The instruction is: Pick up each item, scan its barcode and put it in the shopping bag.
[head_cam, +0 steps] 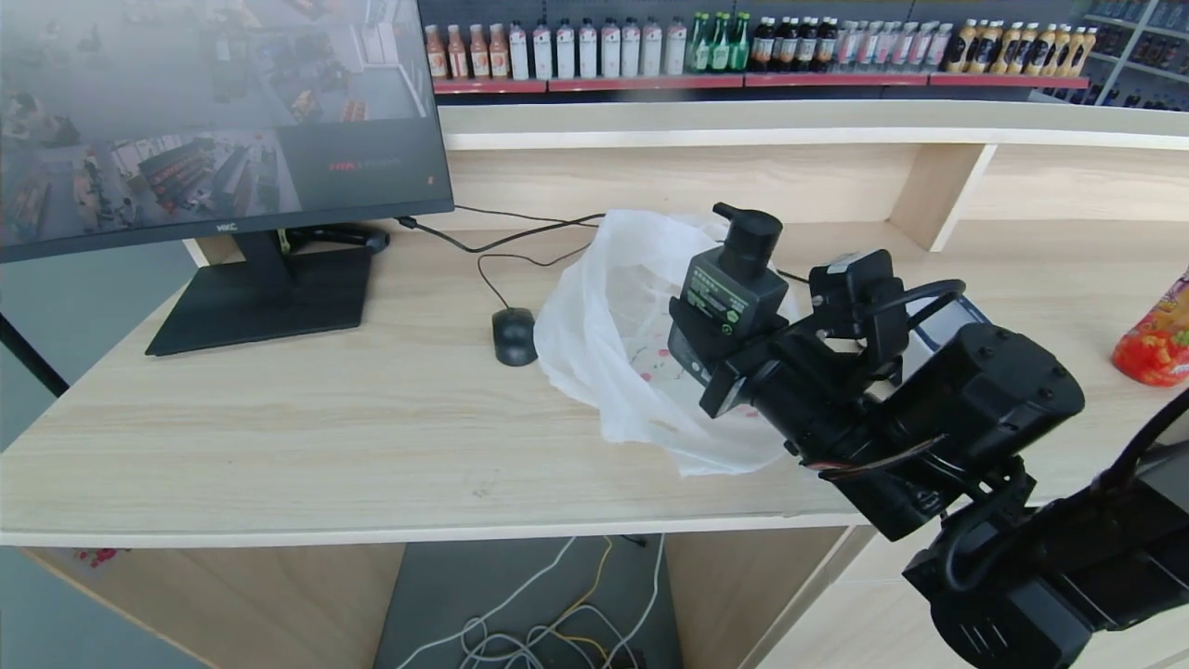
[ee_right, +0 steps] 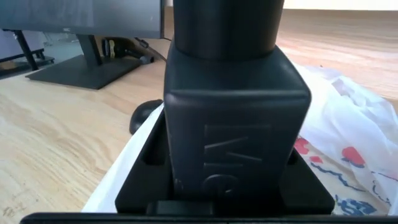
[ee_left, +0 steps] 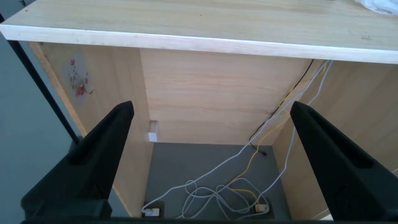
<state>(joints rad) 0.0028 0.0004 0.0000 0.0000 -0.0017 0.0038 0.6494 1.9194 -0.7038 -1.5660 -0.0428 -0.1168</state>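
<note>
A black pump-top bottle [head_cam: 729, 293] with a green label hangs tilted just above the open white shopping bag [head_cam: 604, 344] in the middle of the desk. My right gripper [head_cam: 720, 353] is shut on the bottle's lower body. In the right wrist view the bottle [ee_right: 236, 124] stands close up between the fingers of the right gripper [ee_right: 230, 196], with the bag [ee_right: 348, 124] behind it. My left gripper [ee_left: 211, 168] is open and holds nothing. It sits low at the desk's front edge [ee_left: 186, 40], facing the space under the desk.
A monitor [head_cam: 214, 111] on a black stand occupies the desk's left rear, with a black mouse [head_cam: 514, 336] beside the bag. A red-orange bottle [head_cam: 1156, 344] stands at the far right. A raised counter ledge [head_cam: 799, 125] runs behind. Cables [ee_left: 217, 186] lie under the desk.
</note>
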